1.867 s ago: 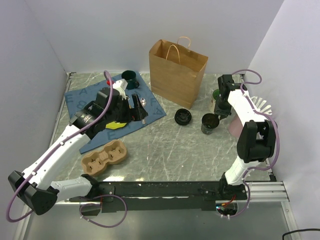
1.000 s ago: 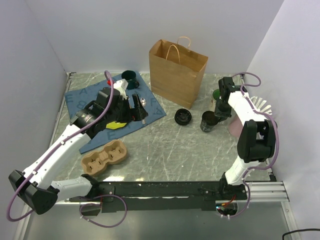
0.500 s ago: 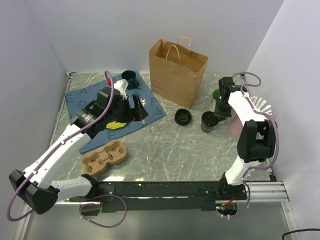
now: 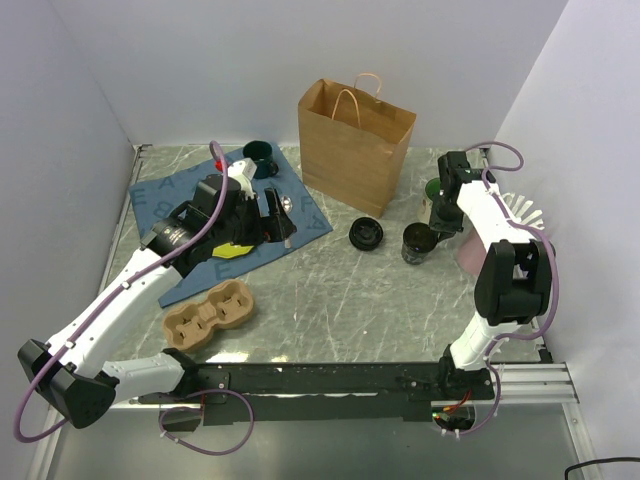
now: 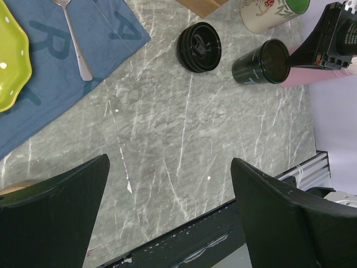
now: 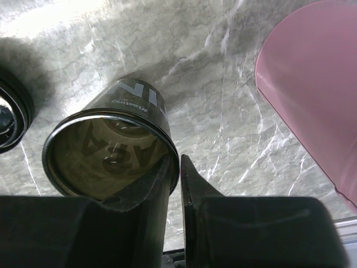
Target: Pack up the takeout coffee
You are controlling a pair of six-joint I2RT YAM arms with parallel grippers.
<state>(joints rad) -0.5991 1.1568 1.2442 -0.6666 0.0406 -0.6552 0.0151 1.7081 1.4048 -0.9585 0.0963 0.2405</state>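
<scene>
The takeout coffee cup (image 4: 417,243) is short, dark and lidless, standing on the marble table right of centre. Its round black lid (image 4: 366,234) lies flat just to its left. My right gripper (image 4: 436,229) pinches the cup's right wall. In the right wrist view one finger is inside the cup (image 6: 111,145), the other is outside the rim, and the gripper (image 6: 177,164) is shut on it. My left gripper (image 4: 275,222) hangs open over the blue cloth (image 4: 225,215), holding nothing; its view shows the cup (image 5: 261,61) and lid (image 5: 199,47) far off.
A brown paper bag (image 4: 352,145) stands open at the back. A white mug (image 4: 433,190) and a pink container (image 4: 468,255) crowd the right arm. A cardboard cup carrier (image 4: 210,315) lies front left. A dark green mug (image 4: 260,155), spoon (image 5: 72,33) and yellow-green plate (image 5: 8,61) sit on the cloth.
The right gripper has barely moved the cup; it still stands upright. The left arm has not moved.
</scene>
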